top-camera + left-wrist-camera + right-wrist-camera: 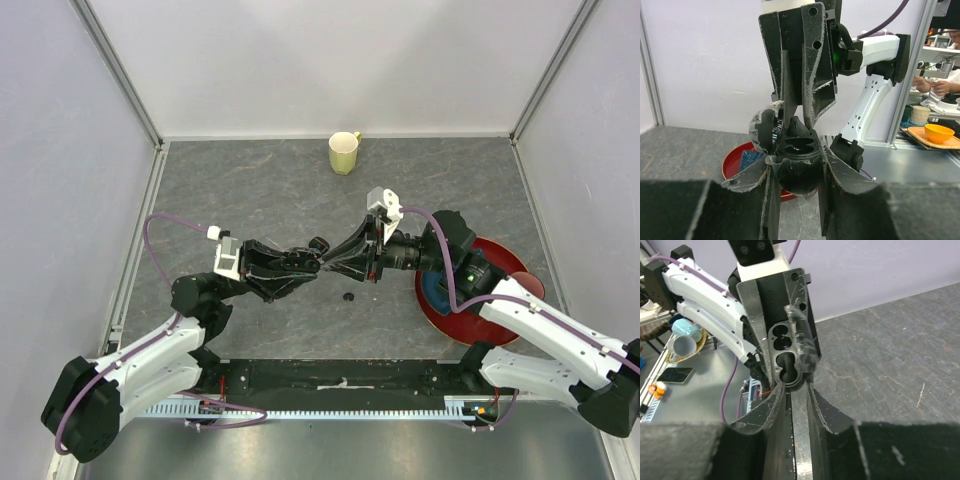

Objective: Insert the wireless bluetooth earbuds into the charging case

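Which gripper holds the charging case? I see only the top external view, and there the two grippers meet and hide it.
Observer: The left gripper holds the charging case between its fingers.
Operator: Is the lid open?
Observer: Yes, the lid is swung aside, and both wells face the right gripper.
Operator: Are the right jaws closed?
Observer: No, they stand apart. A black piece, probably an earbud, stands in one well.
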Robot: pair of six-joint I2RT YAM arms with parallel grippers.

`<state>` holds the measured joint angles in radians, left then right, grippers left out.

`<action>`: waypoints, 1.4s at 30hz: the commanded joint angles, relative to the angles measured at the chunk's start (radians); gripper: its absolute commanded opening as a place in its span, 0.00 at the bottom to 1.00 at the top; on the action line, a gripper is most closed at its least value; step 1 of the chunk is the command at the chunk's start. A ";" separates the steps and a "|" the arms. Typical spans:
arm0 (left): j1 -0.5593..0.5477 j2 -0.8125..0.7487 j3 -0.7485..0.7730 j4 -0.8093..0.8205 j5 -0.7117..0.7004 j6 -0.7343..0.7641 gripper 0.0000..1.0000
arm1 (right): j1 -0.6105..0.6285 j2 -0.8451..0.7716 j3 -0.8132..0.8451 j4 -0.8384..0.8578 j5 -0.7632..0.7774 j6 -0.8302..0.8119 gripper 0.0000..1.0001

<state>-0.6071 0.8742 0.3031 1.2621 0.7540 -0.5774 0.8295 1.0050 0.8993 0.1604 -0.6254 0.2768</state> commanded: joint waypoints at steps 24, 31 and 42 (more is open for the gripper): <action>-0.003 -0.181 -0.012 -0.178 -0.067 0.159 0.02 | -0.143 0.040 0.009 -0.398 0.629 0.261 0.60; -0.003 -0.198 -0.018 -0.194 -0.070 0.159 0.02 | -0.296 0.185 -0.106 -0.427 0.383 0.323 0.51; -0.003 -0.190 -0.019 -0.199 -0.078 0.160 0.02 | -0.299 0.395 -0.154 -0.345 0.261 0.288 0.47</action>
<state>-0.6083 0.6819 0.2874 1.0454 0.7044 -0.4553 0.5327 1.3617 0.7589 -0.2558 -0.2966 0.5713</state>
